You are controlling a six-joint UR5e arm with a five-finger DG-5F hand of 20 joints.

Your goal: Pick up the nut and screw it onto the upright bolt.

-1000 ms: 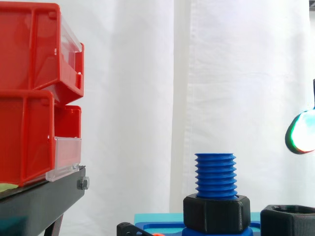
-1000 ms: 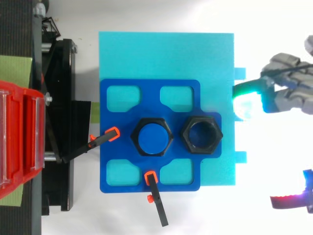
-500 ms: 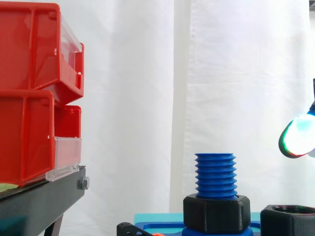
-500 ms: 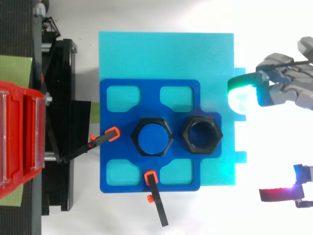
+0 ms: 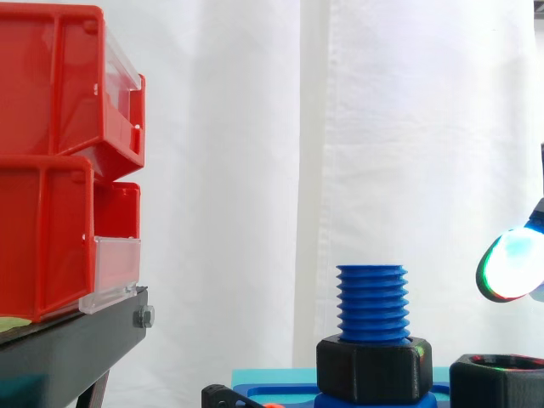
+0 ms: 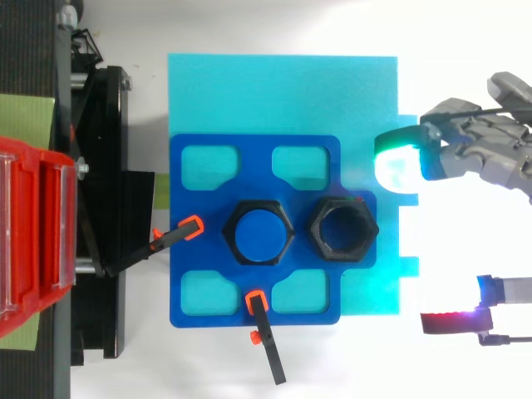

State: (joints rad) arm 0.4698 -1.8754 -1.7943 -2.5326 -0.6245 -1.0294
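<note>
Hovering near the loose nut [image 6: 343, 229] beside the upright bolt [image 5: 371, 303], robot hand [image 6: 475, 156] spread open and empty.

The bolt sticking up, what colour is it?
Blue. The bolt shows best in the side view.

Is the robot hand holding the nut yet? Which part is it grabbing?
Nothing is held. The robot hand is open and its fingers are apart from the loose nut, which sits on the blue plate.

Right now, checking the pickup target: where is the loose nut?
In the top view the loose nut lies on the blue plate, just right of the upright bolt and left of the hand.
</note>
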